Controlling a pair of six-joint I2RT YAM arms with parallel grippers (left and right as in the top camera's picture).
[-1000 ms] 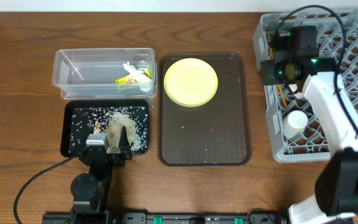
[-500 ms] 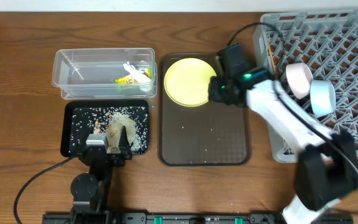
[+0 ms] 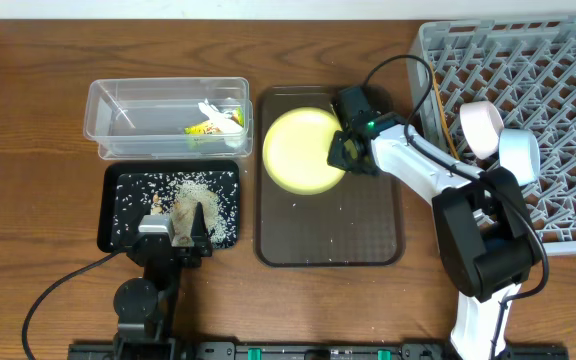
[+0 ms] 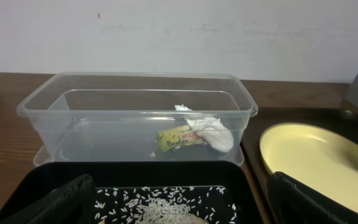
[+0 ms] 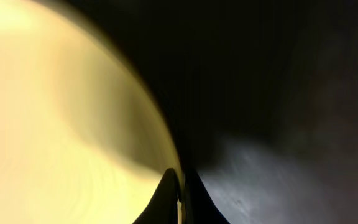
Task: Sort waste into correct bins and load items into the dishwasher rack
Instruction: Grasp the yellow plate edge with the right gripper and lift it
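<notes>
The pale yellow plate (image 3: 298,152) (image 5: 55,124) lies on the brown serving tray (image 3: 328,240). My right gripper (image 3: 343,152) (image 5: 180,193) is shut on the plate's right rim, one finger inside it and one outside. My left gripper (image 3: 175,235) (image 4: 182,205) hangs open over the black tray (image 3: 118,180), which holds rice (image 3: 203,195) (image 4: 160,208) and a brownish scrap (image 3: 183,212). The clear tub (image 3: 166,118) (image 4: 135,112) contains the snack wrapper (image 3: 206,127) (image 4: 179,137) and crumpled white paper (image 3: 223,115) (image 4: 210,132). A pale pink bowl (image 3: 480,128), a light blue bowl (image 3: 518,152) and chopsticks (image 3: 443,110) stand in the grey rack (image 3: 548,60).
A few rice grains are scattered on the serving tray. The rack takes up the right side of the table, close against the serving tray's right edge. My left arm's cable (image 3: 58,290) loops over the wood at the front left.
My right arm swung from over the rack to the plate, and its jaws closed on the plate's right rim. The plate has shifted slightly toward the front. The left arm is unmoved.
</notes>
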